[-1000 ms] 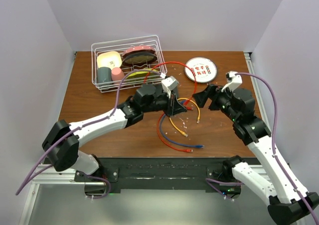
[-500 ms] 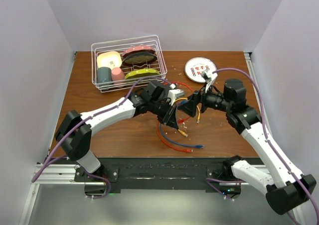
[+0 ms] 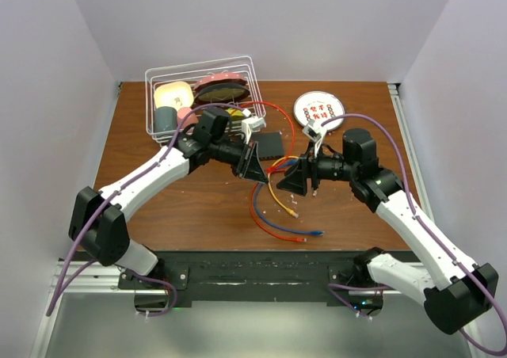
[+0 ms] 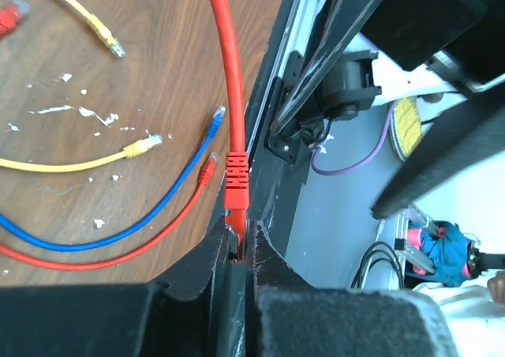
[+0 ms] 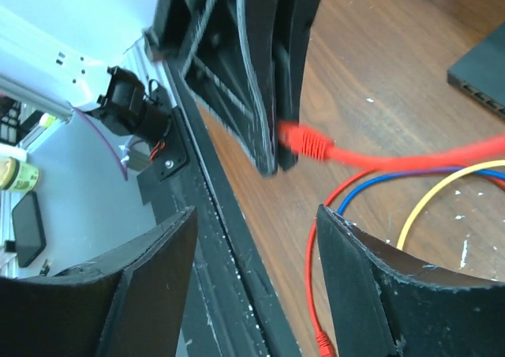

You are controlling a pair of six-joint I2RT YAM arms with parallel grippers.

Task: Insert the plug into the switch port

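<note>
The red plug (image 4: 236,185) is pinched by its tip in my left gripper (image 4: 235,245), which is shut on it; its red cable (image 4: 224,65) runs up and away. From above, the left gripper (image 3: 255,169) hangs tilted just in front of the switch (image 3: 269,144), a flat black box lying on the table. My right gripper (image 3: 299,180) stands open close to the right of the left one, nothing between its fingers (image 5: 359,278). In the right wrist view the plug (image 5: 304,143) sticks out of the left gripper and a corner of the switch (image 5: 483,71) shows at the upper right.
A wire basket (image 3: 198,62) of dishes stands at the back left. A round white disc (image 3: 318,109) with red marks lies at the back right. Loose blue (image 3: 305,234), yellow (image 3: 283,203) and red (image 3: 255,213) cables sprawl near the table's front edge.
My left gripper has swung left with the plug, uncovering the switch. The right arm has reached left and down toward it, jaws still apart.
</note>
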